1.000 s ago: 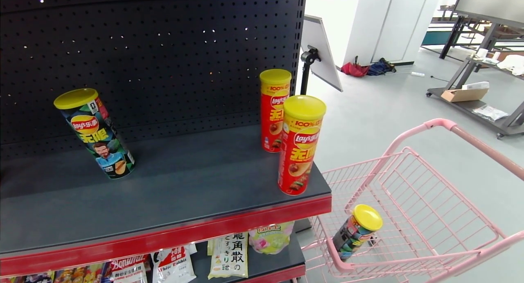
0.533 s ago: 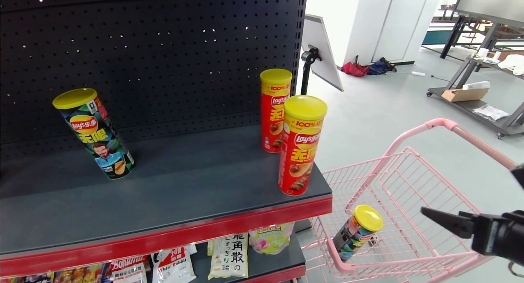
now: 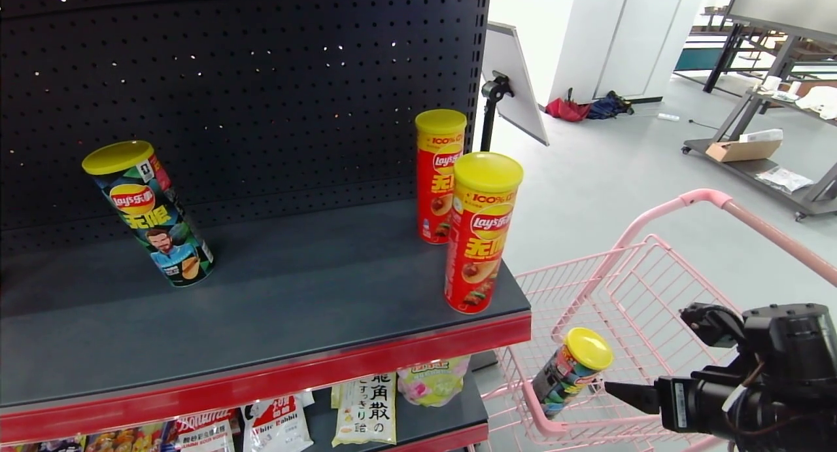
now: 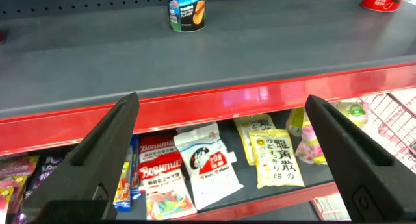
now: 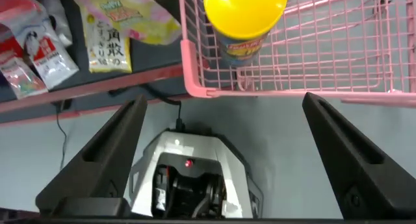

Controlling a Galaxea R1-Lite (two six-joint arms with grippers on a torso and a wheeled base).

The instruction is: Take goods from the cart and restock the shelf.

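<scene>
A: Lower right of the head view: the right pincer (image 3: 646,354) hangs over the pink cart (image 3: 654,211), fingers spread wide, nothing between them.

B: The wrist camera agrees. The right pincer (image 5: 221,107) is wide apart, with the yellow-lidded chip can (image 5: 244,19) just beyond the fingertips, tucked in a corner of the cart (image 5: 195,78).

A: In the head view, that yellow-lidded chip can (image 3: 570,372) sits lid up in the cart's corner nearest the shelf, just beside one fingertip. I can't tell whether they touch.

B: And the left pincer (image 4: 222,99)?

A: Spread as well, and empty. It faces the shelf (image 4: 260,49) and its red front edge, with snack bags (image 4: 201,165) lying on the level below.

B: Those snack bags (image 3: 366,406) run along the bottom of the head frame too.

A: Up on the shelf (image 3: 294,295), a red chip can (image 3: 480,236) stands at the front right corner, right of centre.

B: A second red can (image 3: 438,177) stands just behind it, near the pegboard (image 3: 261,79).

A: Over at the left of the frame, well apart from those two, a dark chip can (image 3: 150,216) stands by the back panel.
</scene>
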